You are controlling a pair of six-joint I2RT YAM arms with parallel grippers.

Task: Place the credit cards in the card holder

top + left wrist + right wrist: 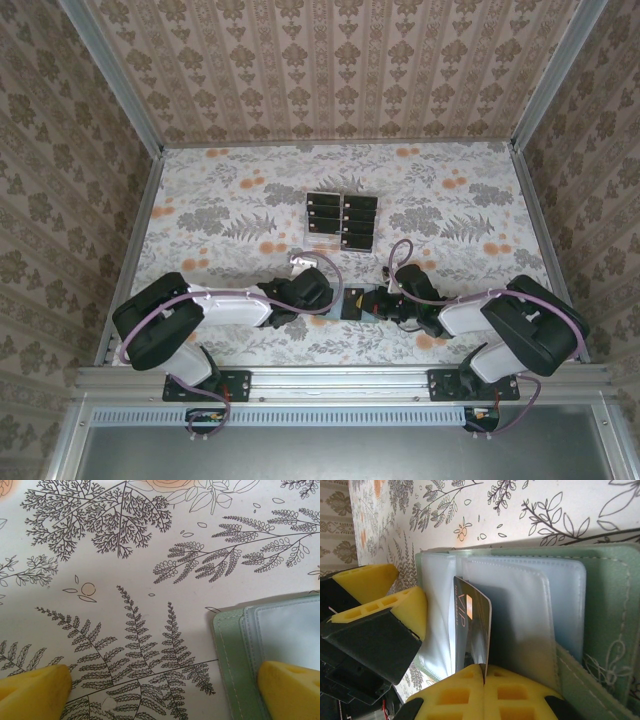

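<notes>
Floral worktop (pixel 200 200) carries the open card holder (pixel 610 605); the right tool (pixel 484 680), clenched on a credit card (pixel 470 625), should slide it squarely into a clear sleeve (pixel 520 610); the left tool (pixel 162 687) stands released.

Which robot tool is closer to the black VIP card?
Right. The right tool is shut on the black rectangular VIP card, pinching its edge at the flat sage-green card holder. The left tool is open at the holder's edge, apart from the card.
</notes>
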